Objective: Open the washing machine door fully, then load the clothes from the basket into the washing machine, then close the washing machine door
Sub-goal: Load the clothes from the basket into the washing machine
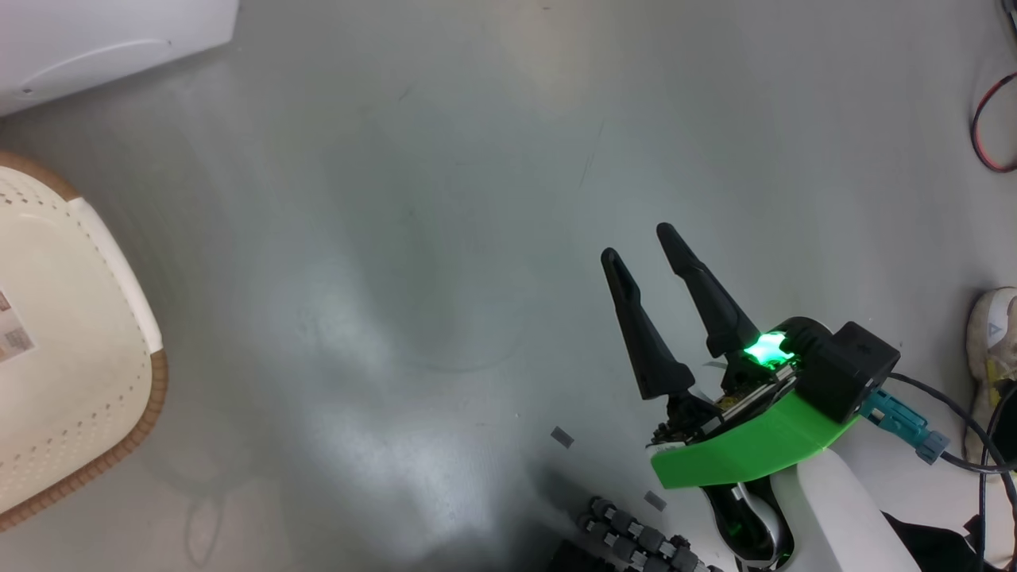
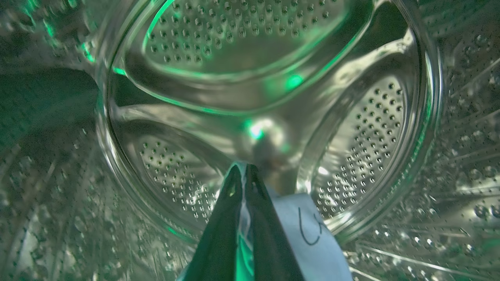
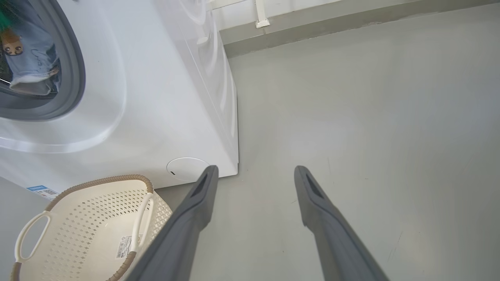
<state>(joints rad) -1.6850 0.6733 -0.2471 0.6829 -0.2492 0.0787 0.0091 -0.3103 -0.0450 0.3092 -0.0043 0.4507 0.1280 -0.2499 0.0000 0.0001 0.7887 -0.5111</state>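
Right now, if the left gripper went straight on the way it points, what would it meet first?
The left gripper, shut on clothes, would first meet the washing machine drum's back wall near its centre; nothing shows between, though depth is unclear.

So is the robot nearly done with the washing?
Almost. Done: the basket looks empty and the washing machine stands open. In hand: the left gripper is inside the drum, shut on a cloth. Left: let go, pull out and close the door. The right gripper hangs open over the floor.
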